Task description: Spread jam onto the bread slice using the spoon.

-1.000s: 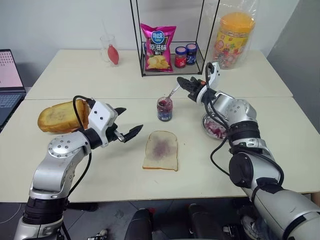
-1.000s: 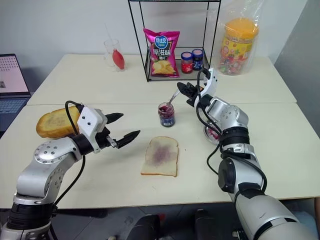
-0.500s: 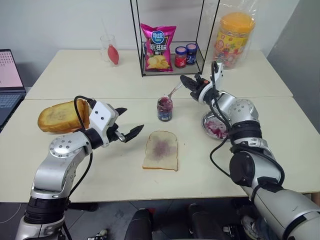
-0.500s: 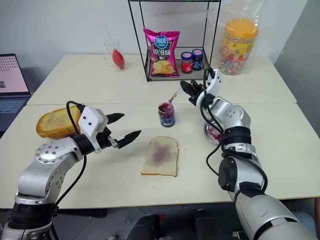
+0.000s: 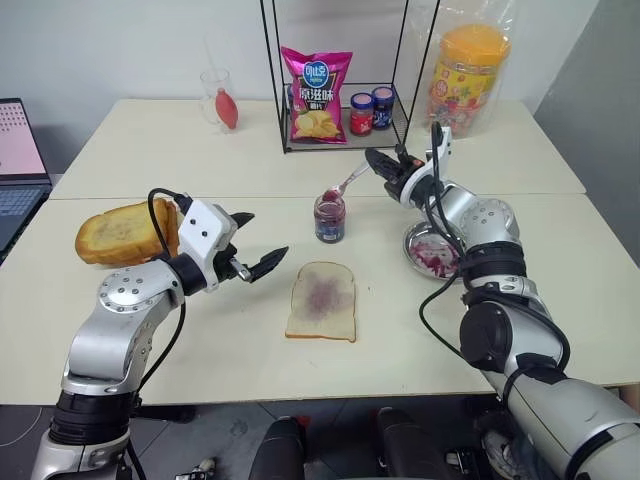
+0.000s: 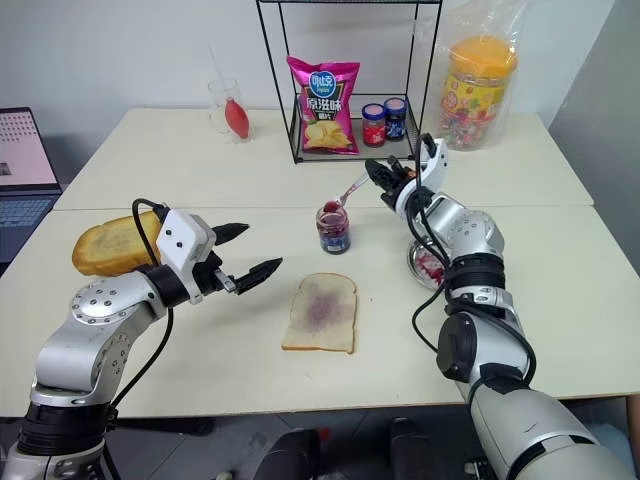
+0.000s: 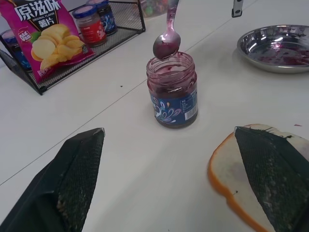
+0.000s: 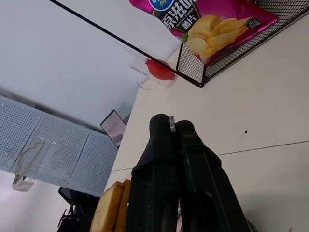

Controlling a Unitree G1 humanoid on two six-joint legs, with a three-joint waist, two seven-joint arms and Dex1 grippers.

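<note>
My right fingers (image 5: 378,163) clamp the spoon (image 7: 167,41), handle largely in view, above the jam (image 7: 172,89); left fingers (image 5: 258,245) apart.

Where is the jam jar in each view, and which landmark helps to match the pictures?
Left eye: jam jar at centre, beyond the bread.
Right eye: centre, beyond the bread.
Left wrist: centre, under the spoon.
Right wrist: not in it.
Shared landmark: the pink chip bag.
</note>
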